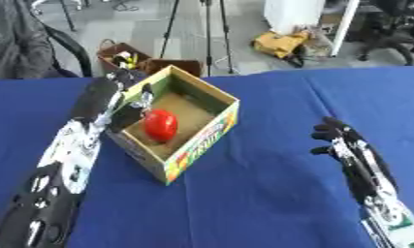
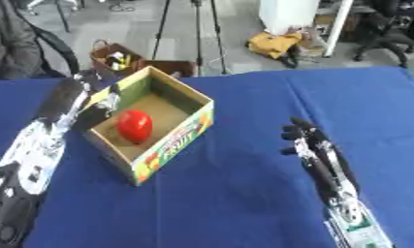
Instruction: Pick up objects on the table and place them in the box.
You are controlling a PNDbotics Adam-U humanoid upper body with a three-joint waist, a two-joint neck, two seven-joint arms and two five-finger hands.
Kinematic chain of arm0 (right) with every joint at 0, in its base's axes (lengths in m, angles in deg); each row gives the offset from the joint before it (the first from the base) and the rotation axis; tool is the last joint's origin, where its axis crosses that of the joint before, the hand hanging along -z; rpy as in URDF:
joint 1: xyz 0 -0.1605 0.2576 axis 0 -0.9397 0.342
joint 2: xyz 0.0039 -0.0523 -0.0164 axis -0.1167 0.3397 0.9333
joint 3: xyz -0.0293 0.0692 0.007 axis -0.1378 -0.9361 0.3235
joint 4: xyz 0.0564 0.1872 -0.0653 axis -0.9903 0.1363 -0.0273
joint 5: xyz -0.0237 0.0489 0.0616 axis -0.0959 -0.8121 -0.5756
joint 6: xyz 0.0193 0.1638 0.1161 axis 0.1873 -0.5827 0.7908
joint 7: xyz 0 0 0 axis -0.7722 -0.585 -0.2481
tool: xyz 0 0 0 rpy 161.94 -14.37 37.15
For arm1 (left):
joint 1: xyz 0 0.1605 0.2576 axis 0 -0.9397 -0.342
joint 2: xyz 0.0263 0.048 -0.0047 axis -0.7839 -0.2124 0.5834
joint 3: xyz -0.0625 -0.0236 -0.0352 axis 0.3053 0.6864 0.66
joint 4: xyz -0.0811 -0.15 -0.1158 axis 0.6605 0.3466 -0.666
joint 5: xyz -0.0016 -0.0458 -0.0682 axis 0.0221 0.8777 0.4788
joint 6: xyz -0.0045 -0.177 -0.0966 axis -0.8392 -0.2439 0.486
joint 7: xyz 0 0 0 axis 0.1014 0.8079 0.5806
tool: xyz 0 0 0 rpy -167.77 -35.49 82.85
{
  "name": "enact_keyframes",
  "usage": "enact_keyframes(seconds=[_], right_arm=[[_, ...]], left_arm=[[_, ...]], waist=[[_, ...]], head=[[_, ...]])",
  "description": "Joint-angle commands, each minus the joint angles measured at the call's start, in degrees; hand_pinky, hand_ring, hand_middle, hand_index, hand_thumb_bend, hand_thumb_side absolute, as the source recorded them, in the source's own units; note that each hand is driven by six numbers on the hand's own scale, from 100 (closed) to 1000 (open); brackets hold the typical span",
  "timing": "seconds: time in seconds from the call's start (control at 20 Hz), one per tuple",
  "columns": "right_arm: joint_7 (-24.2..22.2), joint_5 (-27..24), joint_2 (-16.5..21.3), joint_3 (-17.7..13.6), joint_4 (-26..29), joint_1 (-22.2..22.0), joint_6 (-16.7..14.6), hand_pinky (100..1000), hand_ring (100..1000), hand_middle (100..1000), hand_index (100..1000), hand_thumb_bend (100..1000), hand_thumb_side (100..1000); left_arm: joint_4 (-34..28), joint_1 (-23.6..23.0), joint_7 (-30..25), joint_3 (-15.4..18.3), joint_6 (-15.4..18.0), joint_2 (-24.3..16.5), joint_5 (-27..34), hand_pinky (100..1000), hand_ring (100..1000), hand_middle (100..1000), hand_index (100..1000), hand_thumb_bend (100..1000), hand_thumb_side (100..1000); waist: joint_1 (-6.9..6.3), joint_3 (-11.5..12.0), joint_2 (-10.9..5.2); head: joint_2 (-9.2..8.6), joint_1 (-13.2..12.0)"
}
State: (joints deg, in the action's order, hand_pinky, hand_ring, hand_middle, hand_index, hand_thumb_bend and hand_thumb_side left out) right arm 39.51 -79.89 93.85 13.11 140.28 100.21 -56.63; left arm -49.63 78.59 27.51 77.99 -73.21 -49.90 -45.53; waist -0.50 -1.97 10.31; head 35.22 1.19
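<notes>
An open cardboard box (image 1: 212,131) with green and yellow sides stands on the blue table (image 1: 269,193), left of the middle. A red rounded object (image 1: 161,124) lies on the box's floor. My left hand (image 1: 125,112) hangs over the box's left wall, its fingers (image 1: 146,100) relaxed just above and left of the red object, not closed round it. My right hand (image 2: 305,141) hangs open above the cloth to the right of the box, fingers slightly bent and pointing left, holding nothing.
Past the table's far edge a brown basket (image 1: 118,53) with small items stands on the floor, beside tripod legs (image 1: 170,29) and a yellow bag (image 1: 279,43). A seated person (image 1: 15,38) shows at the far left.
</notes>
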Motion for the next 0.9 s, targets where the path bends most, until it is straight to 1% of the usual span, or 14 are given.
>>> enact_keyframes(seconds=[0.05,0.15,0.3,0.35,0.6,0.8,0.9], right_arm=[[0.4,0.1,1.0,-0.7,1.0,0.8,-0.1,617,777,741,895,100,679],[0.5,0.1,1.1,-0.7,1.1,0.8,-0.1,617,777,740,895,100,679],[0.5,0.1,1.0,-0.6,1.2,0.7,0.0,617,777,740,895,100,679],[0.6,0.0,1.1,-0.7,1.3,0.9,-0.1,617,775,739,895,100,679],[0.5,-0.2,1.1,-0.4,2.0,1.0,0.0,617,773,733,895,100,678],[0.6,-0.3,1.2,-0.5,2.4,0.8,0.1,617,773,729,895,100,679],[0.6,-0.3,1.2,-0.5,2.6,0.9,0.1,617,772,727,895,100,679]], left_arm=[[-6.1,-2.5,3.3,-1.7,-0.2,-1.7,3.2,566,594,665,862,166,1000],[-9.1,-5.5,4.7,-2.7,-1.3,-2.0,5.1,559,587,658,861,168,1000],[-13.7,-9.7,5.4,-4.4,-2.9,-2.6,7.9,559,587,658,861,168,1000],[-14.7,-10.8,5.2,-4.4,-3.7,-2.3,8.9,537,565,631,859,186,1000],[-20.6,-17.4,4.2,-5.8,-5.7,-0.6,13.4,527,553,618,857,200,1000],[-23.1,-20.1,3.2,-6.4,-7.0,-0.5,17.5,523,545,611,856,207,1000],[-23.8,-20.8,2.9,-6.4,-7.3,-0.5,19.5,519,541,608,856,210,1000]], waist=[[-0.08,0.1,-0.64],[-0.15,0.2,-0.66],[-0.18,0.1,-0.9],[-0.28,0.3,-0.86],[-0.33,0.6,-1.1],[-0.32,0.7,-1.15],[-0.41,0.7,-1.14]], head=[[-0.12,0.3],[0.02,0.3],[0.32,0.2],[0.13,0.2],[0.22,-0.3],[0.44,-0.3],[0.24,-0.3]])
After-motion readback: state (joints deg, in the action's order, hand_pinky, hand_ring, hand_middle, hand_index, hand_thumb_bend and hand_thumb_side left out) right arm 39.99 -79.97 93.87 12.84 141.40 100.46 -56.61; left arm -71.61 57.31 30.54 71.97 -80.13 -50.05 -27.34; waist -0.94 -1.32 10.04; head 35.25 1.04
